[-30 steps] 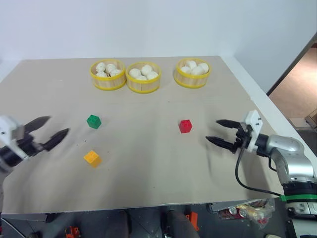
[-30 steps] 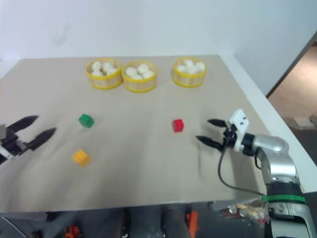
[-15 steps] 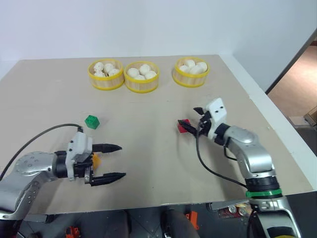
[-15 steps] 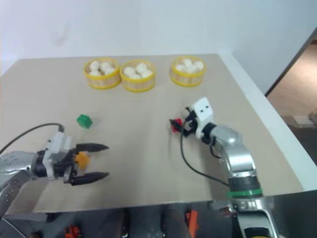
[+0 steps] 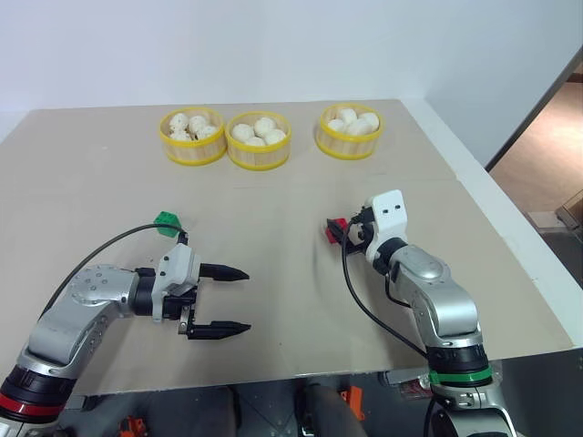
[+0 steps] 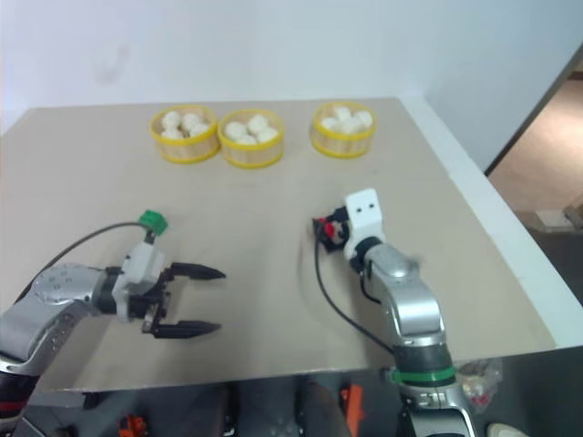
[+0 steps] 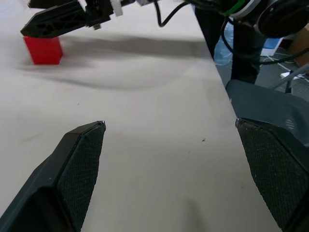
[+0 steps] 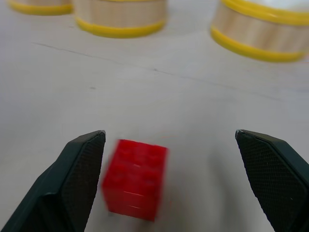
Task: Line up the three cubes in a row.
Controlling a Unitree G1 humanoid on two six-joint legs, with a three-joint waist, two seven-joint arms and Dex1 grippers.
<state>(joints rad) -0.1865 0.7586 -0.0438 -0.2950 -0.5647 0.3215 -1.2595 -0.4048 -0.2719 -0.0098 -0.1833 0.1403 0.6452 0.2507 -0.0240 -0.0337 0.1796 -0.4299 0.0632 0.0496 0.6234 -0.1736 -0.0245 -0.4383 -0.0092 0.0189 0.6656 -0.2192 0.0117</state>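
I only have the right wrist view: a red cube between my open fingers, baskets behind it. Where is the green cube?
Observer: The green cube sits well to the robot's left of the red cube, about as far from the baskets.
Operator: Is the left gripper on it?
Observer: No. The left gripper is open and empty, nearer the robot than the green cube.
Operator: Which way does it point?
Observer: Toward the robot's right, over bare table.
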